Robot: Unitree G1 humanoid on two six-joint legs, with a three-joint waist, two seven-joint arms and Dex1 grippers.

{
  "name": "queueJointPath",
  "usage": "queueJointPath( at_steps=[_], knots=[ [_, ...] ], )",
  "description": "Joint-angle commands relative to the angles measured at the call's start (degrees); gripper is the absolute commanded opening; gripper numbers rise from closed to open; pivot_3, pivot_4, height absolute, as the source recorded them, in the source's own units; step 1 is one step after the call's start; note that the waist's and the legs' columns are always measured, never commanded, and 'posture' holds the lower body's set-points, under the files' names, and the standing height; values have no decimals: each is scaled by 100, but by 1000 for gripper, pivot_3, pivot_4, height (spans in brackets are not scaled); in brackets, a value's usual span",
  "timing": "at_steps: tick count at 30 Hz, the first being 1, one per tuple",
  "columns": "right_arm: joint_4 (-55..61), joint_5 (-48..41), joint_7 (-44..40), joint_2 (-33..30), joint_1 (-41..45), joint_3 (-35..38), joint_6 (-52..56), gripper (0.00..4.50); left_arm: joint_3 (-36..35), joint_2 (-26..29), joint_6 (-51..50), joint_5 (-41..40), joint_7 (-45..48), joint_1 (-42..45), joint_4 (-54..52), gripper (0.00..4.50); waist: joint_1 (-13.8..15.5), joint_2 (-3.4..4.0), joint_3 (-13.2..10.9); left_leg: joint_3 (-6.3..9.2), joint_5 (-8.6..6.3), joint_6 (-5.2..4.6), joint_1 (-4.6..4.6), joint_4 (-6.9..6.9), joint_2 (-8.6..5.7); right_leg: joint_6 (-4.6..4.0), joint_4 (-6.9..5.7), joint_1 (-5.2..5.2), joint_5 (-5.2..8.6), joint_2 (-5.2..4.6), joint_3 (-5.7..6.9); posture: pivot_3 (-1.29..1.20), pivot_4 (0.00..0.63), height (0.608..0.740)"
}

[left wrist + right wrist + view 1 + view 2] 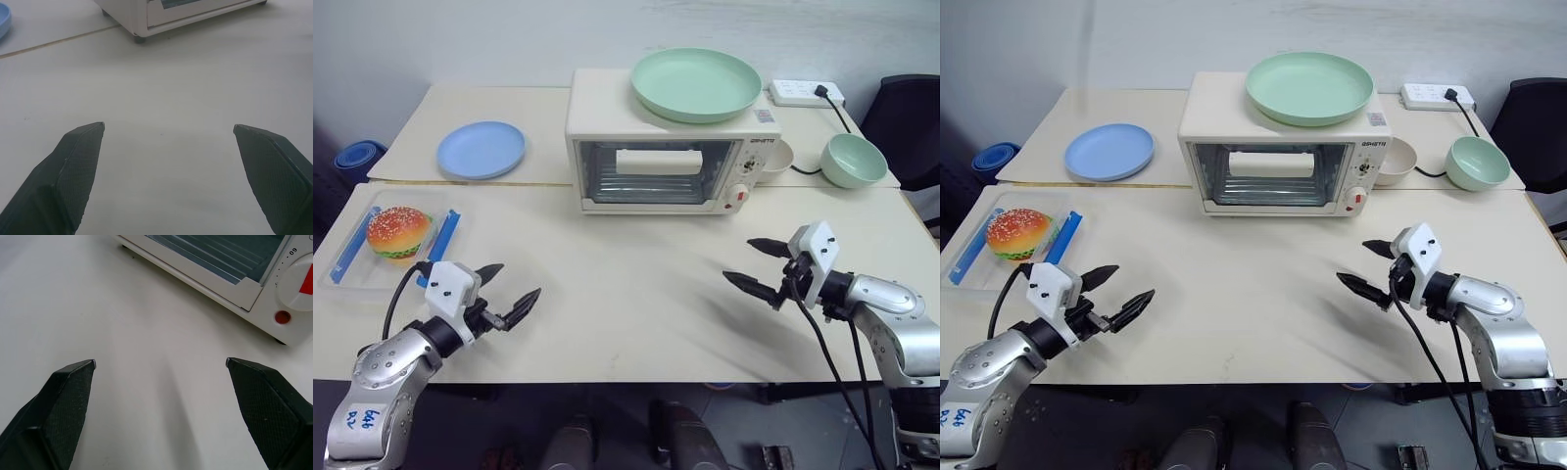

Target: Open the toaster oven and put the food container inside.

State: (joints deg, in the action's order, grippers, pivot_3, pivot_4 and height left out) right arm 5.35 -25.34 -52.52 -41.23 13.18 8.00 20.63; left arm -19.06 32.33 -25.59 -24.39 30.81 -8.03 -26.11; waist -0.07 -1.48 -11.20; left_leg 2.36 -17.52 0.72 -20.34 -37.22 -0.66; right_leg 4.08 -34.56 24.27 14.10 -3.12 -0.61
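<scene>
The cream-white toaster oven stands at the back middle of the table, its glass door shut and its white bar handle across the door. The food container, a clear tray with blue clips and a toy hamburger in it, lies at the left edge. My left gripper hovers open over the table, in front of and to the right of the container. On the right, in front of the oven's control panel, my right gripper is open too. Nothing is between either pair of fingers.
A green plate rests on top of the oven. A round blue plate lies at the back left, a green bowl and a power strip at the back right. A cream bowl sits beside the oven.
</scene>
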Motion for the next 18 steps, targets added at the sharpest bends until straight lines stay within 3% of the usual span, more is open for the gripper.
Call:
queueJointPath(
  at_steps=[1, 12, 18],
  knots=[
    [261, -261, -97, -84, 1, 254, 126, 4458, 6, -4, 24, -38, 20, 5, -55, 4500, 0, 0, 0, 0, 0, 0, 0, 0, 0, 0, 0, 0, 0, 0, 0, 0, 150, 740],
    [320, -166, 18, 36, 142, 53, 250, 4458, -53, -149, -430, -450, -57, 55, -264, 4500, -1, 1, 0, 0, 0, 0, 0, -1, 0, 0, 0, 0, 0, 0, -1, 0, 150, 740],
    [301, -211, 105, 502, 789, -382, 514, 4458, 20, -271, -754, -912, -121, 591, -334, 4500, -10, 2, -1, -3, 0, 0, 1, -7, 5, 0, 0, 0, -1, 10, -1, 0, 150, 740]
  ],
)
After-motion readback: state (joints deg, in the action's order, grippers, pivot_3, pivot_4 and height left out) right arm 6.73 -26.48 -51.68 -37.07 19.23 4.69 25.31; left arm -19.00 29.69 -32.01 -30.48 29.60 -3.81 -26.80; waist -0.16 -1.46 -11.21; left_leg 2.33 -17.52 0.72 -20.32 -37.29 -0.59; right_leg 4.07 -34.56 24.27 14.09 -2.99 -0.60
